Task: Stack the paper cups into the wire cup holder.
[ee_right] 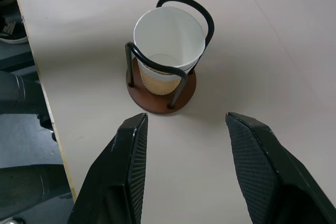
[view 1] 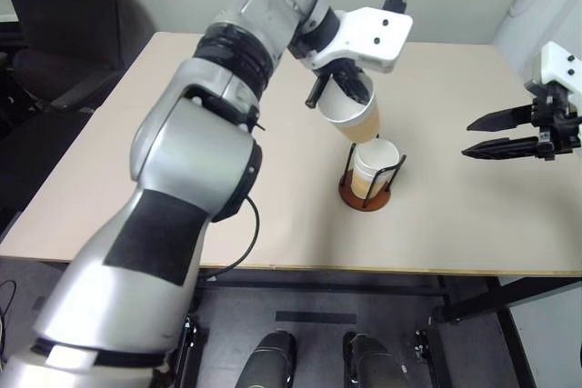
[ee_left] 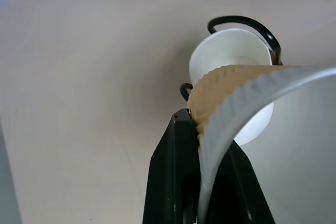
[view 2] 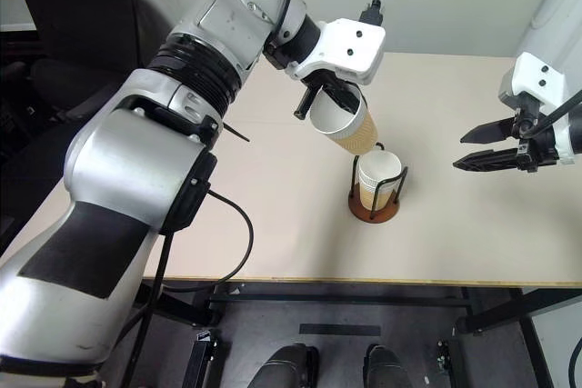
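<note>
A tan paper cup [view 1: 356, 115] hangs tilted in the air just above and behind the wire cup holder [view 1: 366, 194], its white mouth facing my head. My left gripper [view 1: 338, 90] is shut on that cup's rim, one finger [ee_left: 176, 166] outside the wall and one inside. Another paper cup [ee_right: 168, 45] stands upright inside the holder's black wire loops on the reddish-brown base [ee_right: 157, 100]. My right gripper [view 1: 480, 136] is open and holds nothing, off to the right of the holder and pointing at it.
The tan table [view 1: 136, 179] carries the holder near its middle. Its front edge [view 1: 364, 270] lies close below the holder. A dark chair [view 1: 64, 24] stands beyond the table's left side.
</note>
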{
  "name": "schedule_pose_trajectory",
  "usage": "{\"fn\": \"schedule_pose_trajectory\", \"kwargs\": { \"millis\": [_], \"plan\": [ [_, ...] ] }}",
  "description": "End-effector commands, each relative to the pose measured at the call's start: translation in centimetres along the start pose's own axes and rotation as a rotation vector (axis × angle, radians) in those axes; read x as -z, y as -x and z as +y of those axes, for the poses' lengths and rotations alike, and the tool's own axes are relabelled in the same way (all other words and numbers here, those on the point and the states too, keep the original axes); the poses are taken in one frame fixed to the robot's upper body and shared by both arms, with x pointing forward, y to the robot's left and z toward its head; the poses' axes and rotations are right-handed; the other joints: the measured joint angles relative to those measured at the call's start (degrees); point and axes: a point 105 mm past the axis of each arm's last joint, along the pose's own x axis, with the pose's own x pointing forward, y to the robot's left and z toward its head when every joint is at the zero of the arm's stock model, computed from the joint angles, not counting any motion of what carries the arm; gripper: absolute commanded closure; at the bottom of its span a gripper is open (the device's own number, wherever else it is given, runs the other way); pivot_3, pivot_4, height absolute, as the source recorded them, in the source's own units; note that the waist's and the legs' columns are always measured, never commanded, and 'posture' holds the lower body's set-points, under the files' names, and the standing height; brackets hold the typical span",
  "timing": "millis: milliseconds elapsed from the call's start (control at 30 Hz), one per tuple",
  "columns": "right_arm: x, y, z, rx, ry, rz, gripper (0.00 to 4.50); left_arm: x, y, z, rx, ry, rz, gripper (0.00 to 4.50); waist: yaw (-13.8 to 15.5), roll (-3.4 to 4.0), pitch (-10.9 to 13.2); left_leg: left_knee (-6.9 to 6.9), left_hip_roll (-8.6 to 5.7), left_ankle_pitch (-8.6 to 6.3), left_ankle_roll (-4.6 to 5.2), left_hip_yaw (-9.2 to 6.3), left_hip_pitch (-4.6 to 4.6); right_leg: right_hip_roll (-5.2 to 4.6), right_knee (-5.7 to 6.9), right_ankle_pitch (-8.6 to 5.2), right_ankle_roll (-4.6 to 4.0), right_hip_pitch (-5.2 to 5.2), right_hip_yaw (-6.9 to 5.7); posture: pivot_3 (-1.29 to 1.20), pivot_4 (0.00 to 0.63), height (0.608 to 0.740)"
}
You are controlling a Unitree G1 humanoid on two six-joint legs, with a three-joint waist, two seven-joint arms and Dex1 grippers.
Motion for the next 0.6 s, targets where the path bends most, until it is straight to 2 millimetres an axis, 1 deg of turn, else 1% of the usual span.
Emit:
{"fn": "schedule_pose_trajectory", "kwargs": {
  "millis": [33, 267, 433, 600],
  "plan": [
    [-1.2, 1.4, 0.0, 0.048, 0.044, -0.025, 2.16, -1.1, 0.4, 1.0, -0.052, -0.029, -0.009, 4.47, 0.0, 0.00, 0.0, 0.05, 0.01, -0.01, 0.01, -0.06, 0.00, -0.06, 0.00, -0.01, 0.02, 0.04, 0.02, 0.00, 0.150, 0.740],
    [-1.1, 1.3, 0.3, 0.046, 0.040, -0.029, 2.16, -0.4, -1.3, 0.6, -0.058, -0.033, 0.015, 4.47, 0.1, 0.01, 0.0, 0.50, -0.10, -0.17, 0.23, -0.05, 0.05, -0.09, -0.01, -0.03, 0.12, 0.30, -0.02, 0.00, 0.150, 0.740],
    [-1.0, 1.3, 0.5, 0.046, 0.033, -0.030, 2.16, -0.6, -2.2, 0.5, -0.054, -0.030, 0.005, 4.47, 0.2, 0.00, 0.0, 0.58, -0.16, -0.17, 0.26, -0.02, 0.05, -0.21, -0.02, -0.01, 0.19, 0.35, -0.01, 0.00, 0.150, 0.740],
    [-0.8, 1.4, 0.7, 0.047, 0.028, -0.026, 2.16, -0.9, -2.6, 0.5, -0.052, -0.026, -0.001, 4.47, 0.2, 0.00, 0.0, 0.56, -0.17, -0.19, 0.29, -0.01, 0.06, -0.26, -0.02, 0.00, 0.33, 0.37, -0.03, 0.00, 0.150, 0.740]
  ]
}}
